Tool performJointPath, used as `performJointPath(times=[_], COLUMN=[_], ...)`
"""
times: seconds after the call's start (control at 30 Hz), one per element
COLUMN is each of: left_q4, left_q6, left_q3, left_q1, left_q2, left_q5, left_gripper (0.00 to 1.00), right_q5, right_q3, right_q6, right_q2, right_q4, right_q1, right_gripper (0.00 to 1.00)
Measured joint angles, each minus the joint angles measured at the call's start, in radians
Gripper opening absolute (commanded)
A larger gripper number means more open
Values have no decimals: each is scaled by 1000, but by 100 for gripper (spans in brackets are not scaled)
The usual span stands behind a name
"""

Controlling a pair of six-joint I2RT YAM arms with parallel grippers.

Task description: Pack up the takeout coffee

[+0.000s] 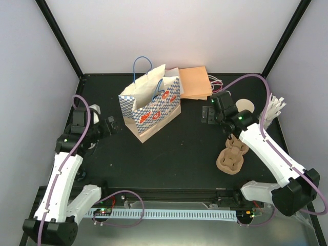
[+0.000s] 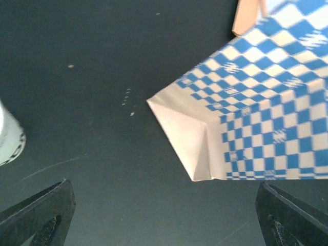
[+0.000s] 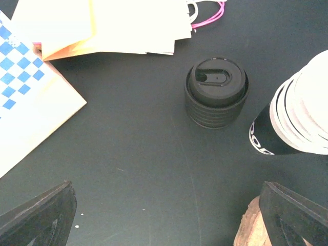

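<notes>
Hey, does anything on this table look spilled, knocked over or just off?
Nothing looks spilled or damaged. The one oddity is the blue checked bag: it stands skewed to the table's edges, with its white top edges splayed unevenly. The stack of black lids sits upright.

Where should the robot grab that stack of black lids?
Probably by its round ribbed sides, coming straight down from above. The stack of black lids stands upright and touches nothing beside it, so open jaws can straddle it; the cup stack nearby leaves a gap.
</notes>
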Motion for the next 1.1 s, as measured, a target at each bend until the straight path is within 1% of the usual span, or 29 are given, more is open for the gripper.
performJointPath(times=[0.13,0.3,0.37,0.47,0.57,0.73,0.8,0.93,1.1], left_q4=[-50,-87,-85,-70,-61,-107,-107,-112,-101], left_q6=[-6,5,11,44,108,155,156,147,130], left_q3=[0,0,0,0,15,151,171,172,140], left_q1=[124,307,342,355,356,356,356,356,356], left_q2=[-1,46,62,89,152,346,388,427,472], left_q5=[40,51,47,40,37,-37,-59,-104,-138], left_gripper=[98,90,88,88,88,91,92,92,88], right_q5=[-5,-42,-61,-95,-128,-183,-200,-231,-255], right_q3=[-41,-125,-158,-187,-194,-194,-194,-194,-194], right_q6=[2,3,3,3,2,-1,-2,-2,-2], right_q2=[-23,-108,-151,-206,-238,-273,-285,-308,-314], right_q4=[18,48,58,69,74,75,75,76,75], right_q1=[0,0,0,0,0,0,0,0,0], right_gripper=[100,100,100,100,100,100,100,100,100])
